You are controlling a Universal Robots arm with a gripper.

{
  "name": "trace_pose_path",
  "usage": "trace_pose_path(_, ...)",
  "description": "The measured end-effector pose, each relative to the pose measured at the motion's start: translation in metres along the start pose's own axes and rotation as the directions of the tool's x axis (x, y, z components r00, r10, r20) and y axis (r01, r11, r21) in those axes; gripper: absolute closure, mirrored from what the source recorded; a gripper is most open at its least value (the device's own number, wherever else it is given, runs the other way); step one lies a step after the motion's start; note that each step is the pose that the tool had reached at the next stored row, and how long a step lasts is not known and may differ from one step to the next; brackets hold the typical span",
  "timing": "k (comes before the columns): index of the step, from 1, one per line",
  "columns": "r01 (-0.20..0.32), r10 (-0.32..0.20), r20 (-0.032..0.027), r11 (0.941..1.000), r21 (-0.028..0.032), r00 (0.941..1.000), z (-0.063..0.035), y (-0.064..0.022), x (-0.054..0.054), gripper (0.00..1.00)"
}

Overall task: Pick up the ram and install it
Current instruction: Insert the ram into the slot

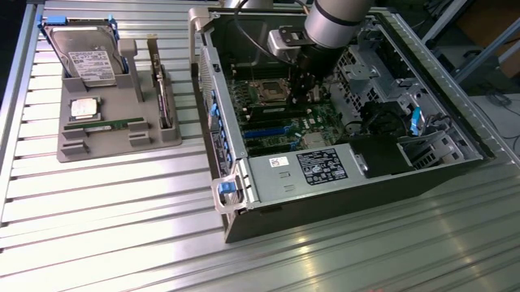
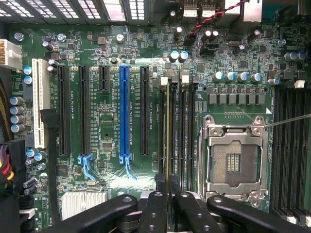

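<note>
- Gripper [image 2: 168, 198] fingers [image 2: 156, 211] nearly closed, pinching the ram [image 2: 168, 136] edge-on for lining up along a memory slot.
- At the exterior view's left, second stick [image 1: 106, 126] lying flat on the grey tray [image 1: 97, 147], spare.
- Rightward, held ram inside the open case [image 1: 349, 201], just beside the empty processor socket [image 2: 233, 158].

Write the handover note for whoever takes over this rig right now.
Gripper: shut on the ram stick, down inside the computer case.
Ram stick: held edge-on, lined up along the memory slots beside the empty processor socket. Cannot tell whether it is seated.
Second ram stick: lying in the grey tray beside the case.
Done: one stick picked up and brought to the board.
Left: seating not confirmed; stick not yet released.
</note>
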State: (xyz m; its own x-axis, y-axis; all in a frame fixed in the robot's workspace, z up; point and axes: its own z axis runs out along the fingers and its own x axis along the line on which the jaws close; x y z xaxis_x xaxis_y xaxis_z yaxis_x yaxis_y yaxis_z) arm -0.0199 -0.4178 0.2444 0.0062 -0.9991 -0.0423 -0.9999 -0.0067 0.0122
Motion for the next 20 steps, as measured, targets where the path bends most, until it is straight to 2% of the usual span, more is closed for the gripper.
trace_pose_path(3, 0.000, 0.000, 0.0002, 1.0000, 0.0000, 1.0000, -0.0103, 0.0001, -0.0004, 0.87)
trace_pose_path(9, 0.000, 0.000, 0.0002, 1.0000, 0.0000, 1.0000, -0.0107, 0.0001, -0.0005, 0.87)
trace_pose_path(11, 0.001, -0.001, 0.0004, 0.9999, 0.0121, 1.0000, -0.0106, 0.0005, -0.0007, 0.87)
trace_pose_path(13, 0.001, -0.001, 0.0001, 0.9999, 0.0165, 1.0000, -0.0106, 0.0008, -0.0007, 0.87)
trace_pose_path(19, 0.000, 0.000, 0.0000, 0.9999, 0.0166, 1.0000, -0.0106, 0.0013, -0.0007, 0.87)
trace_pose_path(20, -0.001, 0.001, 0.0001, 0.9999, 0.0167, 1.0000, -0.0105, 0.0041, -0.0009, 0.87)
